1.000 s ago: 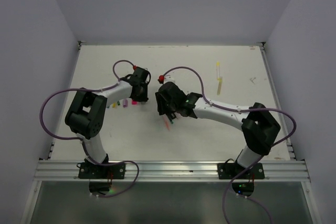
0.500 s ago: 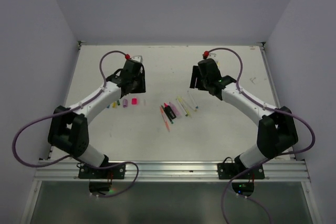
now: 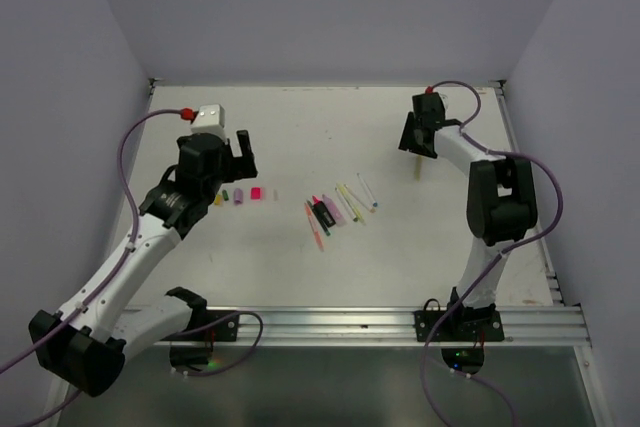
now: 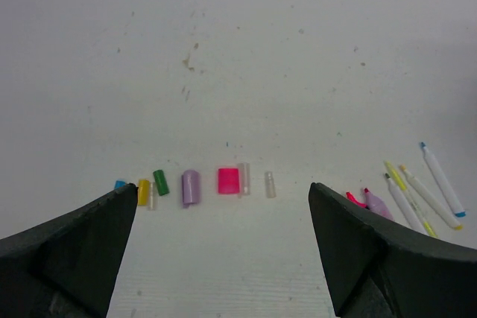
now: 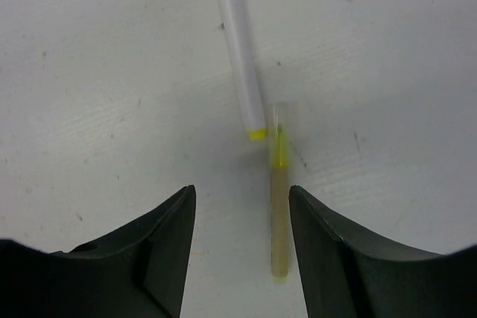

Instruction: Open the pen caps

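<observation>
Both arms are swung apart from their meeting a second ago over the middle of the white table [image 3: 300,267]: the left gripper [image 3: 234,147] is drawn back toward the left side, and the right gripper [image 5: 240,193] is carried to the far right corner. Nearest the bases, most of the pens [image 3: 335,209] are laid side by side in a loose fan, among them a black-and-pink one and several thin yellow and white ones. To their left and slightly farther, the pen caps [image 4: 191,187] are set in a row, well apart from the pens: blue, yellow, green, lilac, pink and a few clear ones. This row is seen just ahead of the left fingers [image 4: 67,243], which are spread wide with nothing between them. Farther off at the right, a thin pale-yellow pen [image 5: 277,214] is laid between the half-spread right jaws, touched by neither, so no grasp is made. Beyond it, a white pen with yellow ends [image 5: 240,57] is placed, its near end just beside the thin pen's far tip
</observation>
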